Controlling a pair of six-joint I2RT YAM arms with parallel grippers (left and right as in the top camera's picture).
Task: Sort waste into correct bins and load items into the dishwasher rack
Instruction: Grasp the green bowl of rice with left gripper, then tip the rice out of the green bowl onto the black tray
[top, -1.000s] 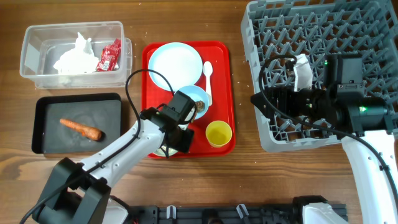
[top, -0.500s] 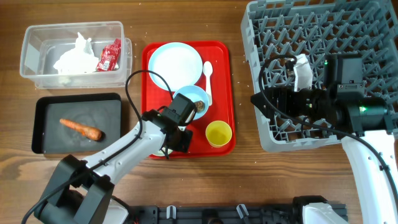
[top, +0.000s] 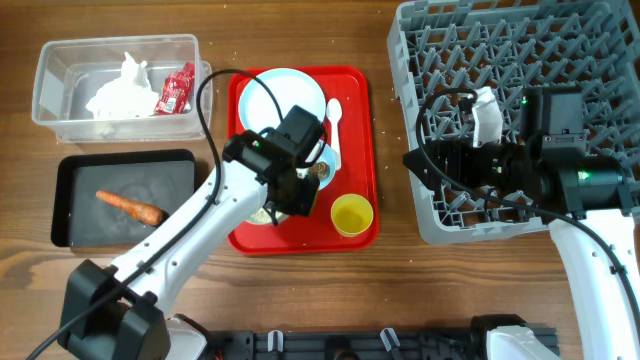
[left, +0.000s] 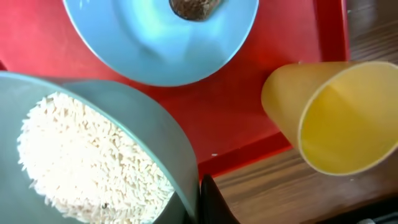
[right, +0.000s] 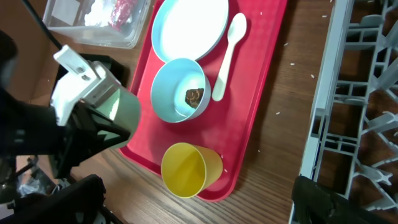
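Note:
My left gripper (left: 202, 199) is shut on the rim of the pale-green bowl (left: 134, 134), which is full of white rice (left: 87, 162). It holds the bowl above the red tray's front left part (top: 285, 195). The bowl also shows in the right wrist view (right: 124, 112). The light-blue bowl (right: 177, 87) holds a brown food lump (right: 194, 95). The yellow cup (top: 352, 214) stands upright at the tray's front. The pale-blue plate (top: 265, 100) and white spoon (top: 334, 125) lie on the tray. My right gripper (right: 199, 205) is open and empty by the rack's left edge.
The red tray (top: 355, 90) sits mid-table. The clear tub (top: 60, 95) at the back left holds a crumpled tissue (top: 118, 90) and a red wrapper (top: 177, 88). The black tray (top: 80, 215) holds a carrot (top: 130, 207). The grey rack (top: 500, 50) fills the right.
My left arm has swung toward the back of the tray, carrying the pale-green bowl with it. The right arm has not moved.

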